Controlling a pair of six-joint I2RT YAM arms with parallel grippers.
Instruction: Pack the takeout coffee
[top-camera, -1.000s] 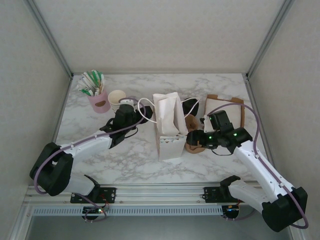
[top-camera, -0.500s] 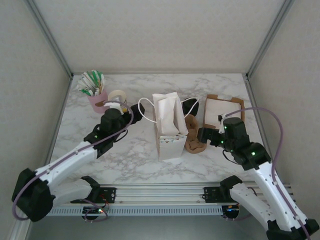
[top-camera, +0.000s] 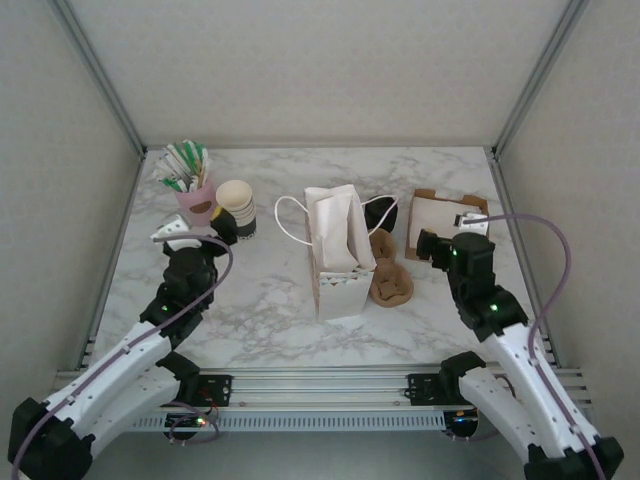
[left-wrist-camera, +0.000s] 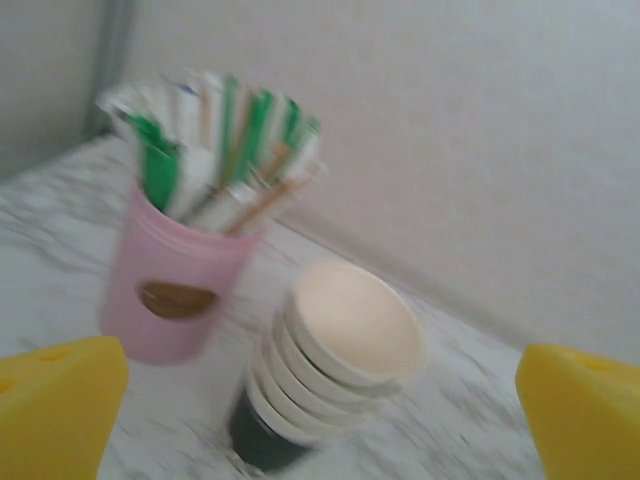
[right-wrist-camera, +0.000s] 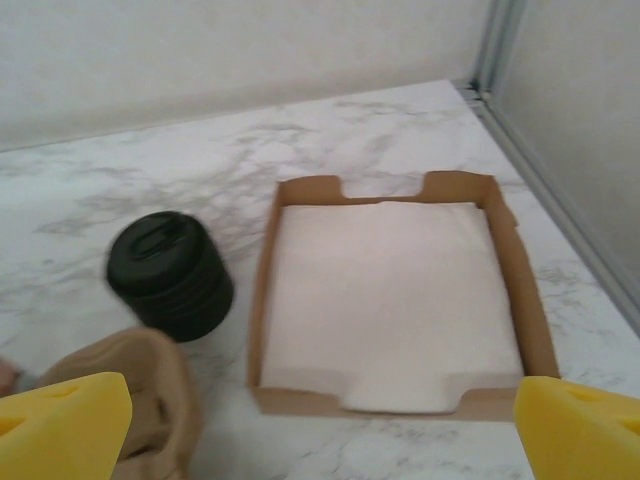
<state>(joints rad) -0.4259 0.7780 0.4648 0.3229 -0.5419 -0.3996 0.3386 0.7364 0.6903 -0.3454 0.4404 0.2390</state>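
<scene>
L end effector (left-wrist-camera: 320, 418), R end effector (right-wrist-camera: 320, 432) spread; 1 takeout coffee (right-wrist-camera: 170, 276).

— What are the arms like?
— Left arm (top-camera: 120, 365) and right arm (top-camera: 525, 355): white links, black joints, a lilac cable (top-camera: 566, 265) looping along each. Green lights on the right. Yellow fingertips (right-wrist-camera: 60, 425).

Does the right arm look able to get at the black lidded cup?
Probably yes: the open right gripper faces the black lidded cup, slightly left, with bare marble table ahead; a brown paper item lies close by.
</scene>
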